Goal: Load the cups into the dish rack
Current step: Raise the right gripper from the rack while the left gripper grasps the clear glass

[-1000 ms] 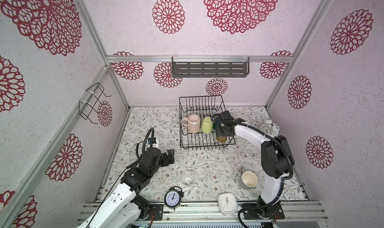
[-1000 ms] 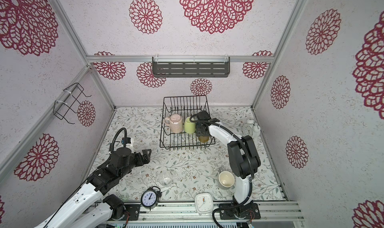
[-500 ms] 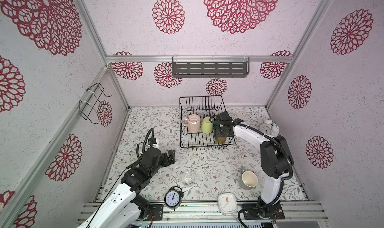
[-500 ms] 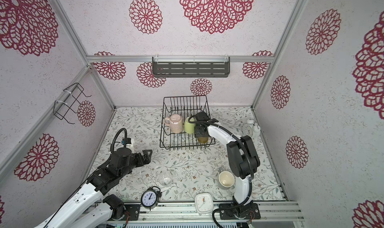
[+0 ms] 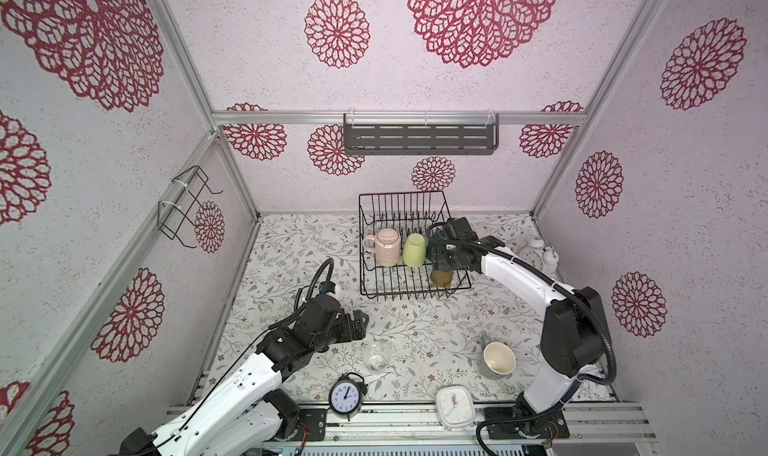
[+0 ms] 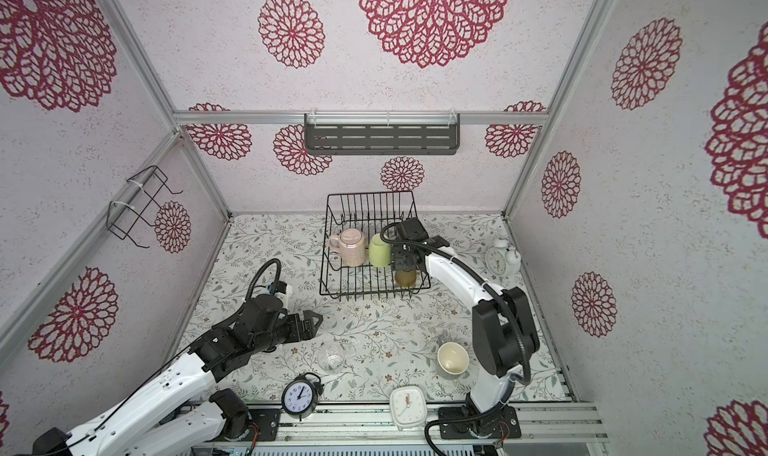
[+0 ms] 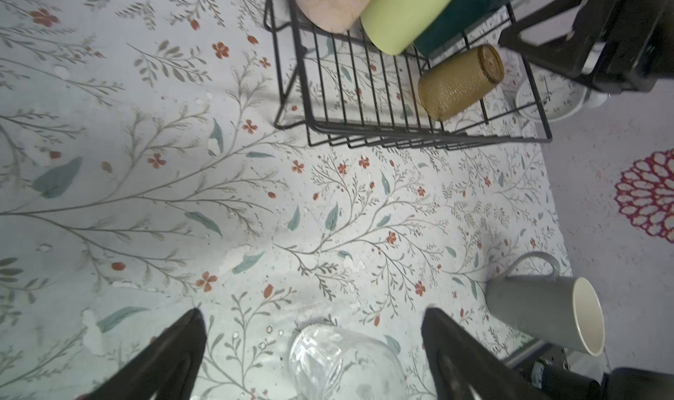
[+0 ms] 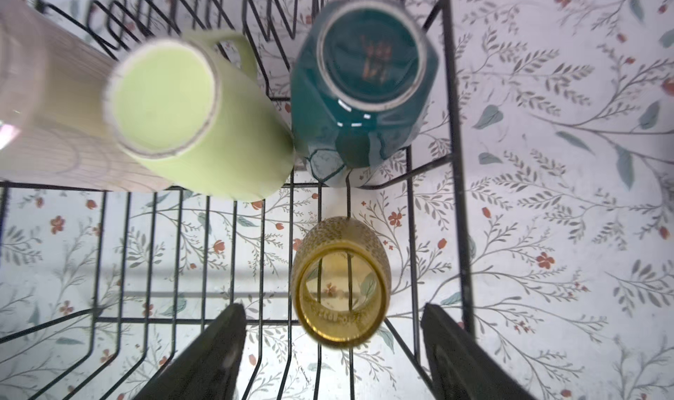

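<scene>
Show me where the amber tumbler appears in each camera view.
Top view: amber tumbler in the dish rack's near right corner.
Top view: amber tumbler, same corner.
Left wrist: amber tumbler in the dish rack, near the yellow-green mug.
Right wrist: amber tumbler ahead of the open right gripper.
Shared landmark: the yellow-green mug.

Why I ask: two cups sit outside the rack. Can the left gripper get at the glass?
Probably yes: the left gripper is open, and the glass stands close by with nothing between them.
</scene>
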Robot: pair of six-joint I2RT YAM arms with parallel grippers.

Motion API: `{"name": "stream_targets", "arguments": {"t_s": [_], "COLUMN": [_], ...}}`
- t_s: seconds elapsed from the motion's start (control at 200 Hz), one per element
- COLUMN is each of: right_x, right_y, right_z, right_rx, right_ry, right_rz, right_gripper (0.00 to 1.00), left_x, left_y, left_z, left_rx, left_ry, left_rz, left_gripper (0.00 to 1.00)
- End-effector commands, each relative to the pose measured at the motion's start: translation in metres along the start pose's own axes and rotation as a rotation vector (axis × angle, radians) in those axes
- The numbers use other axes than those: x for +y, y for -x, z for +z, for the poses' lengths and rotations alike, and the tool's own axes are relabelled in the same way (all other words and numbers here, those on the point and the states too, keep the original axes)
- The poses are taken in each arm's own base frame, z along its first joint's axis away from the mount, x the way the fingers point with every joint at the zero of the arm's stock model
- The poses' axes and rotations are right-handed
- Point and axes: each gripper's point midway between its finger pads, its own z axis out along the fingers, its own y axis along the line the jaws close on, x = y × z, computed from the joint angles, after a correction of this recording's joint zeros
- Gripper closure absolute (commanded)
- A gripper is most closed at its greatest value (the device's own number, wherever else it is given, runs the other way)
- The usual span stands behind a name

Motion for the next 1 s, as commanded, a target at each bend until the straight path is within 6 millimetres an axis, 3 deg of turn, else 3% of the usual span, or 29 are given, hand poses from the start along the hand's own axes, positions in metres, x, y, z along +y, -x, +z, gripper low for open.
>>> {"name": "stream_targets", "arguments": {"t_s": [0.0,0.25,0.4,0.626,0.996], "right_x": [-0.003,-0.004,-0.01,-0.014,-0.015], "right_y": [0.013,0.018,0.015,0.007,0.0], "right_z": [-0.036,-0.089,-0.111,-0.116,-0.119], "right_rx": [-0.079,-0.246,-0.333,-0.351,-0.361], "right_ry": [0.022,0.13,0.165,0.174,0.196], "right_rz": [0.027,0.078,0.106,0.122,0.153], "right_gripper": [0.21,0.21,0.21,0.21,0.2], "left_x": [-0.005,-0.01,-0.013,0.003,0.002], "left_y": [-0.012,-0.04,-0.056,-0.066,-0.083], "left_z": [-0.004,-0.006,-0.005,0.004,0.029], "left_rx": [0.057,0.163,0.21,0.254,0.323], "left_ry": [0.045,0.122,0.143,0.244,0.24], "left_rz": [0.022,0.068,0.106,0.12,0.146], "left_gripper": [0.06,0.1,0.11,0.11,0.16]}}
